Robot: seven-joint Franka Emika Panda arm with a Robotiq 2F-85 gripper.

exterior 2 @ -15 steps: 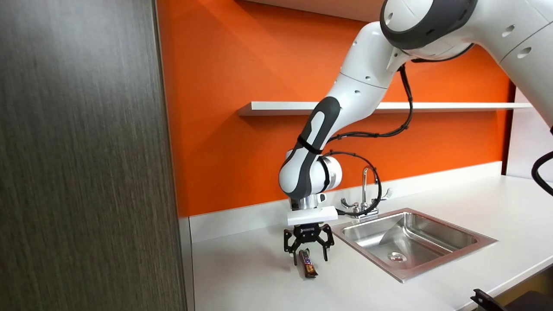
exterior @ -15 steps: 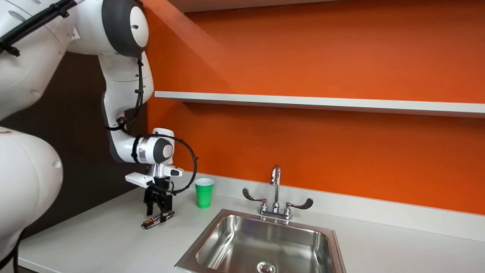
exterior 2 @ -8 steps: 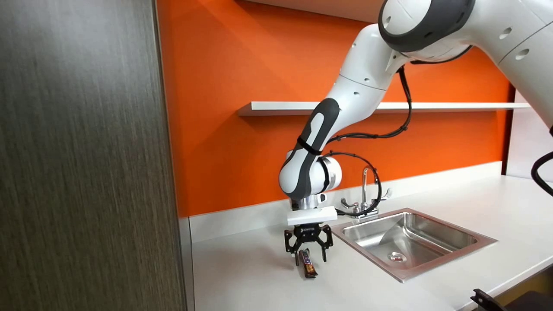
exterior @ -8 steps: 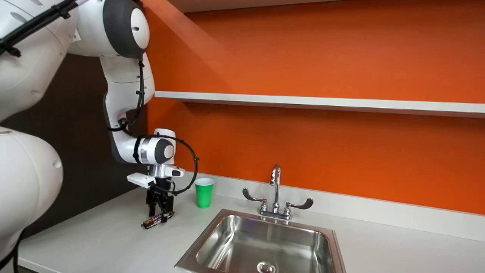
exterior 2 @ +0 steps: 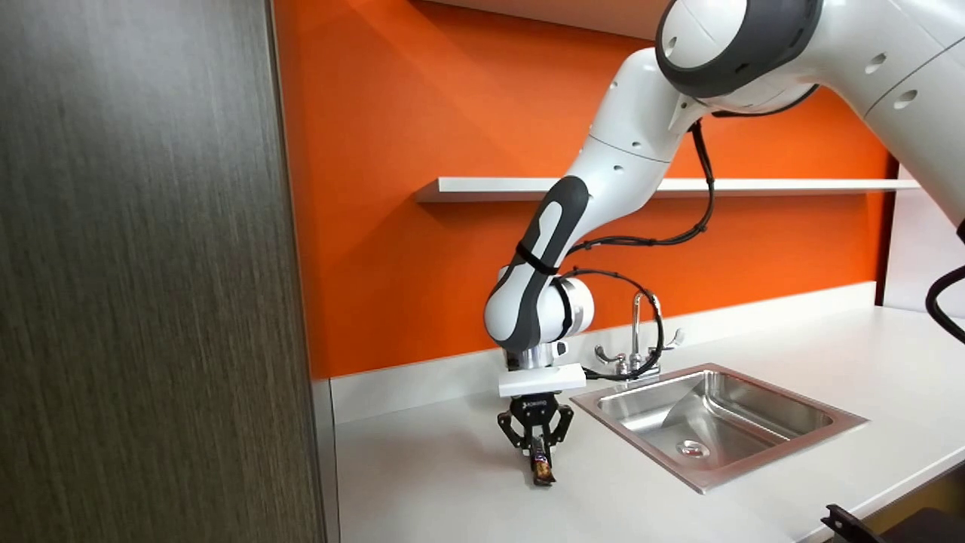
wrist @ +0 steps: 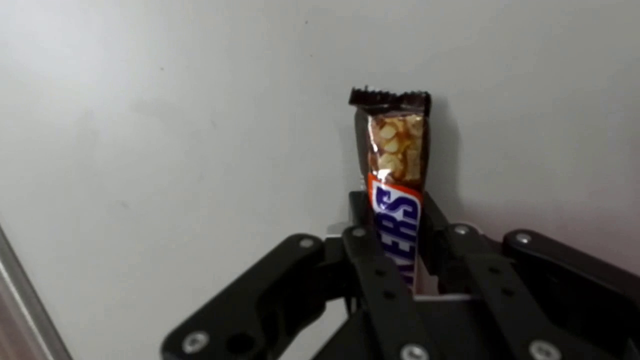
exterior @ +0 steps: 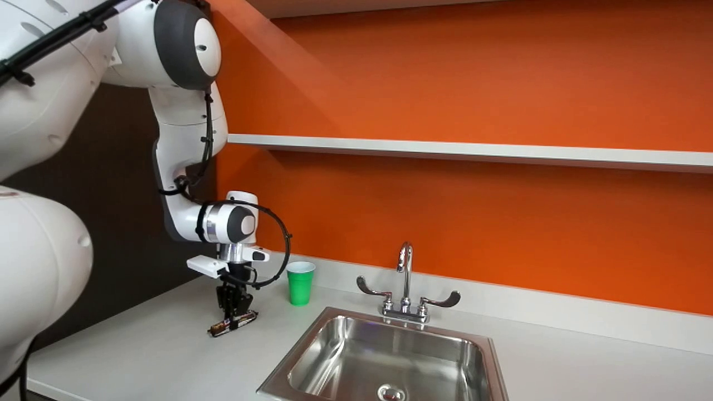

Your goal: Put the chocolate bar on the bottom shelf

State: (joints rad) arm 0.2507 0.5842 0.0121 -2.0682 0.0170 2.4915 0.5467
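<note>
The chocolate bar [wrist: 397,150], in a dark brown wrapper with a white and blue label, lies on the counter in the wrist view; its lower end is hidden among the gripper's links. My gripper [wrist: 395,206] is shut on it, one fingertip against each long side. Both exterior views show the same grip: the gripper [exterior 2: 540,446] points straight down, and in the second the near end of the bar [exterior 2: 543,473] sticks out towards the camera. The bottom shelf [exterior: 468,148] is a long pale ledge on the orange wall, well above the counter.
A green cup [exterior: 301,285] stands on the counter just behind the gripper. A steel sink [exterior 2: 761,464] with a faucet [exterior: 406,278] lies to one side. A tall dark panel [exterior 2: 151,271] borders the counter. The arm passes in front of the shelf [exterior 2: 784,185].
The gripper's fingers have come together from wide apart onto the chocolate bar. The arm has sunk slightly. The bar has barely shifted, and the cup has stayed in place.
</note>
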